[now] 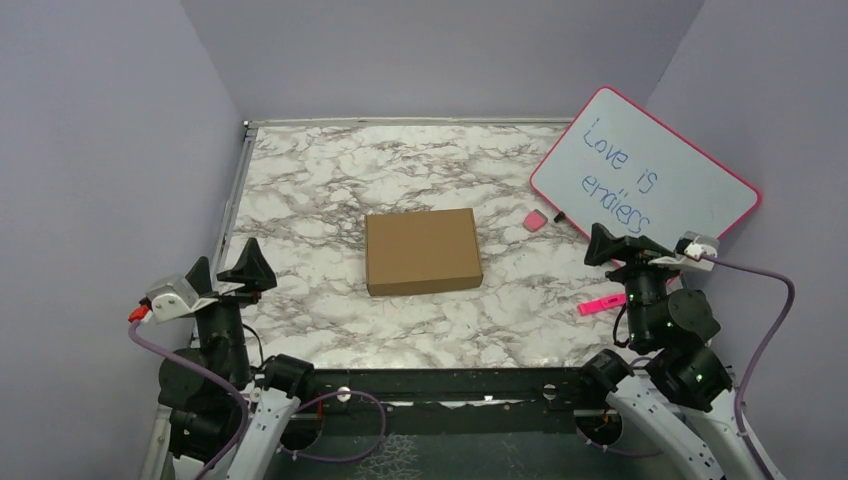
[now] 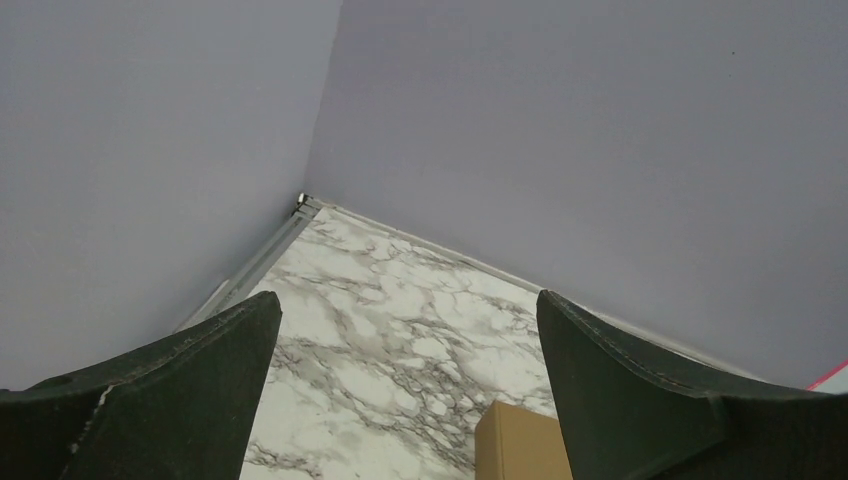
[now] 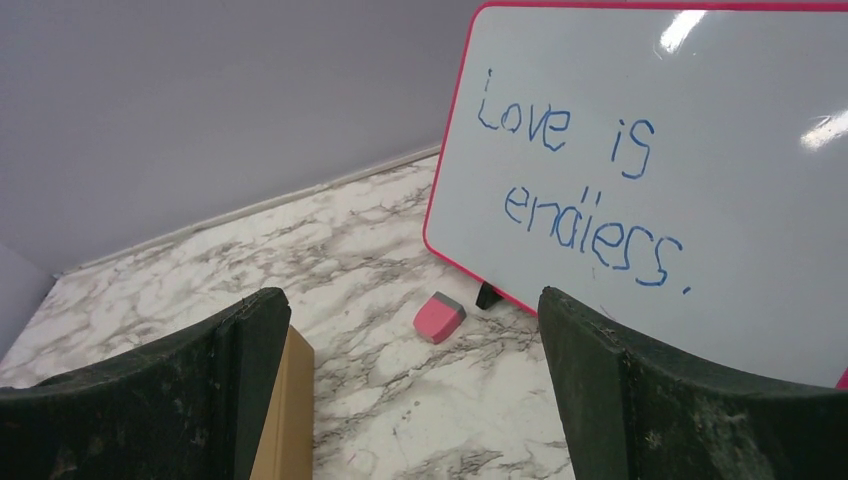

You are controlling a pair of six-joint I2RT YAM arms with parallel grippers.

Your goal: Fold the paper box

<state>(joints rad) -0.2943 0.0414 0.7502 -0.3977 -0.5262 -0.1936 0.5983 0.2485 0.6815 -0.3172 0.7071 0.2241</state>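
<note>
A folded brown paper box (image 1: 423,251) is lying at the tabletop (image 1: 330,190) centre. The left tool (image 1: 225,268) and right tool (image 1: 628,248) are hovering released, empty, above the near corners.

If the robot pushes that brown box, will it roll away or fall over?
Probably neither. The paper box lies low and flat, so it should slide on the marble table rather than tip. It looks like thin cardboard, so likely light, and its top may dent if squeezed.

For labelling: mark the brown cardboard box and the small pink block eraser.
brown cardboard box (image 1: 423,251), top view, lid centre.
pink block eraser (image 3: 437,320), right wrist view, pink face.
</note>
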